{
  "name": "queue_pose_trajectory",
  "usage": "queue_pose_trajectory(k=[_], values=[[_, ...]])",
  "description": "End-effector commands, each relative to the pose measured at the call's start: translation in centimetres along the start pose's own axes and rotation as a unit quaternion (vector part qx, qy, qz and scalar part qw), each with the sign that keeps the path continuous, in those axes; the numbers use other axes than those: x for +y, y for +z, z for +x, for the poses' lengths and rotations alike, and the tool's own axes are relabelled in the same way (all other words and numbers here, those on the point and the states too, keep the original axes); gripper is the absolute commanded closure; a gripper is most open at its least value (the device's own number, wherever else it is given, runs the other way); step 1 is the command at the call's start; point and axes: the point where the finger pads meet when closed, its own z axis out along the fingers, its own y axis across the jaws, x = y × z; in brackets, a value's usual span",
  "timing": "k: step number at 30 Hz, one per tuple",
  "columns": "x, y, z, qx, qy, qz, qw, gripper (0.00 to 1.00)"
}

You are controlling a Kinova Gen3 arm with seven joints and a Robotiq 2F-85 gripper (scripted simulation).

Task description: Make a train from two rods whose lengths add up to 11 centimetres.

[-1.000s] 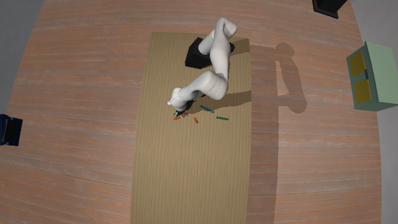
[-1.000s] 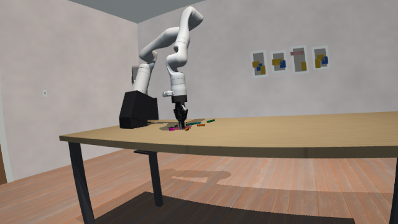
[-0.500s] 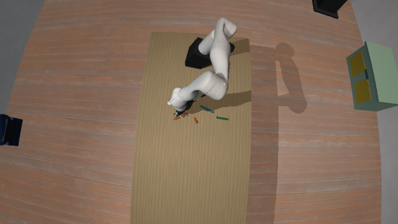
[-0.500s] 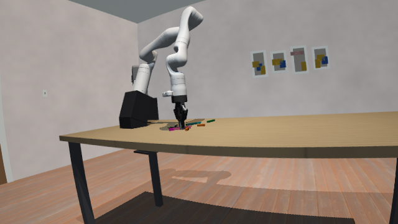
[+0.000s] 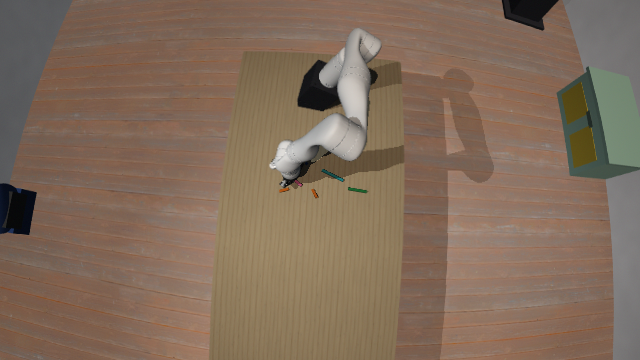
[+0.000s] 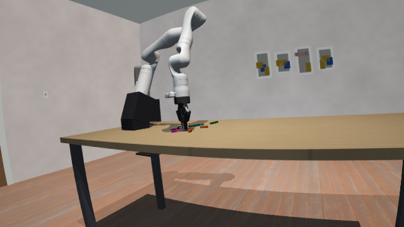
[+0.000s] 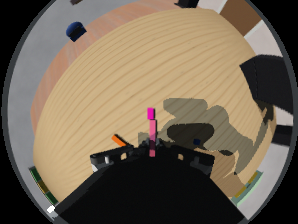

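Field notes, remote seat. Landmark: the long pink rod (image 5: 298,183) (image 6: 191,129) (image 7: 153,131), low at the wooden table (image 5: 305,260) (image 6: 252,135) (image 7: 110,85). The black two-finger gripper (image 5: 291,182) (image 6: 184,128) (image 7: 152,143) points down over it, jaws nearly closed, a narrow opening taken up by that rod; I have it pinched.

The short magenta rod (image 6: 175,130) (image 7: 151,113) sits at the pink rod's far end in the wrist view, roughly in line and a touch aside (nine and two, my eleven). Whether they touch, I cannot tell.

In the top view, one stubby orange rod (image 5: 284,190) (image 6: 190,130) (image 7: 119,140) lies near the pink rod, to its left; a second orange rod (image 5: 315,193) (image 6: 204,127) lies to its right. Turquoise rod (image 5: 332,175) (image 6: 196,125): right of the pink rod too. Green rod (image 5: 357,190) (image 6: 214,122): farthest right of it. A small dark-blue block (image 7: 196,142) shows right of the pink rod in the wrist view, in shadow.
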Motion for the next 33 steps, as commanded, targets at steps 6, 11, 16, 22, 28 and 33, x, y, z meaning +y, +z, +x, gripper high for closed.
queue_pose_trajectory(k=[6, 11, 16, 22, 28, 33], values=[[0.0, -3.8, 0.1, 0.002, -0.001, 0.002, 1.0, 0.95], [-0.3, -6.1, 0.1, 0.002, -0.001, 0.004, 1.0, 0.95], [-0.4, -9.1, 0.1, 0.002, -0.001, 0.005, 1.0, 0.95], [-0.4, -10.0, 0.1, 0.002, -0.001, 0.005, 1.0, 0.95], [-0.4, -10.0, 0.1, 0.002, -0.001, 0.005, 1.0, 0.95], [-0.4, -10.0, 0.1, 0.002, -0.001, 0.005, 1.0, 0.95]])
